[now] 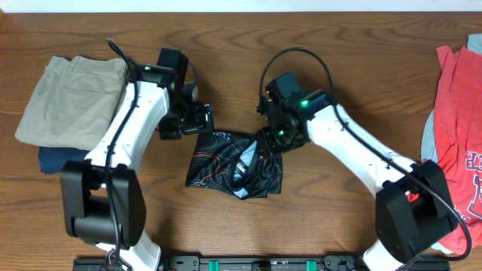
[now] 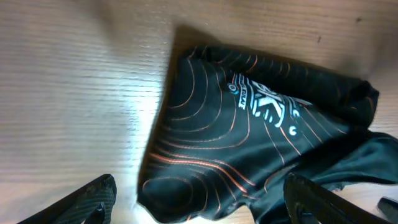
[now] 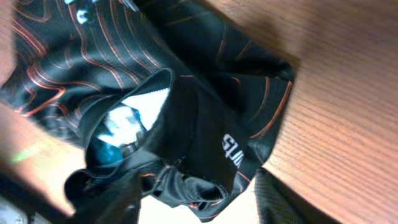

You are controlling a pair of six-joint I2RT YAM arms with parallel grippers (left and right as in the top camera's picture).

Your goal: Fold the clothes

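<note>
The black jersey [image 1: 237, 164] with fine orange contour lines lies crumpled in a heap at the table's middle. My left gripper [image 1: 197, 119] is just above its upper left corner. In the left wrist view the jersey [image 2: 249, 137] shows a white logo, and the left gripper [image 2: 199, 208] is wide open with a rounded cloth corner between its fingers. My right gripper [image 1: 273, 135] is at the heap's upper right edge. In the right wrist view the right gripper [image 3: 199, 199] is open and straddles a bunched fold of the jersey [image 3: 205, 130], whose grey inner collar shows.
Folded khaki trousers [image 1: 71, 94] lie on a navy garment [image 1: 56, 159] at the far left. A red T-shirt with white lettering [image 1: 459, 128] lies at the right edge. Bare wooden table [image 1: 339, 226] surrounds the heap.
</note>
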